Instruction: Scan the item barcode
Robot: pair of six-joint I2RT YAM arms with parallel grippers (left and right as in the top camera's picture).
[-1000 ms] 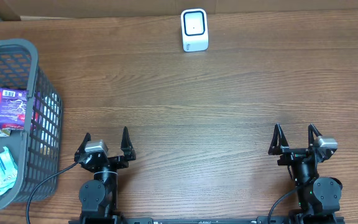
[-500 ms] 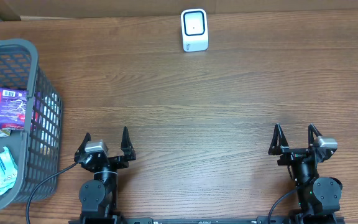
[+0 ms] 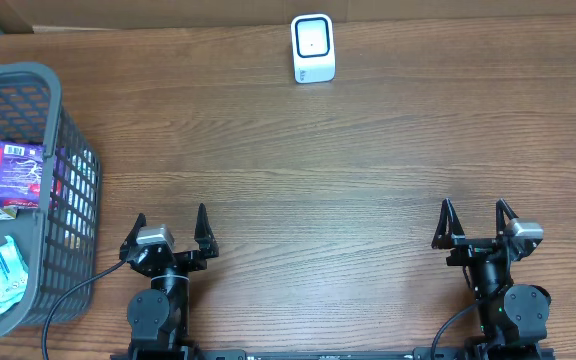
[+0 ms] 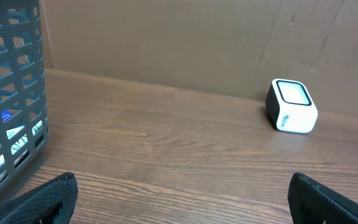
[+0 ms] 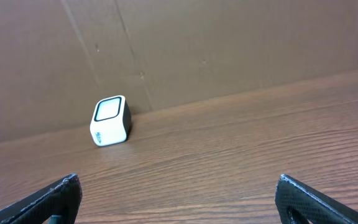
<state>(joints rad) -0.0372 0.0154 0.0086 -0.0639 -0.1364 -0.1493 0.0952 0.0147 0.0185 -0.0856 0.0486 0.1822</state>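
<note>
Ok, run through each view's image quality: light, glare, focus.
Overhead: even light, no strong glare, sharp on the small white box scanner and the grey plastic mesh basket, which the left edge crops. Left wrist: basket wall close and soft; the left gripper fingers are dark corners. Right wrist: scanner clear, right gripper fingers dark silhouettes.

The brown wood-grain table [image 3: 368, 150] is smooth with low sheen; the grey plastic mesh basket [image 3: 78, 190] matt; the small white plastic scanner box [image 3: 313, 48] glossy; the brown cardboard back wall [image 5: 229, 43] matt.

basket [image 3: 76, 190] cut off left, box [image 3: 16, 176] label unreadable
</note>
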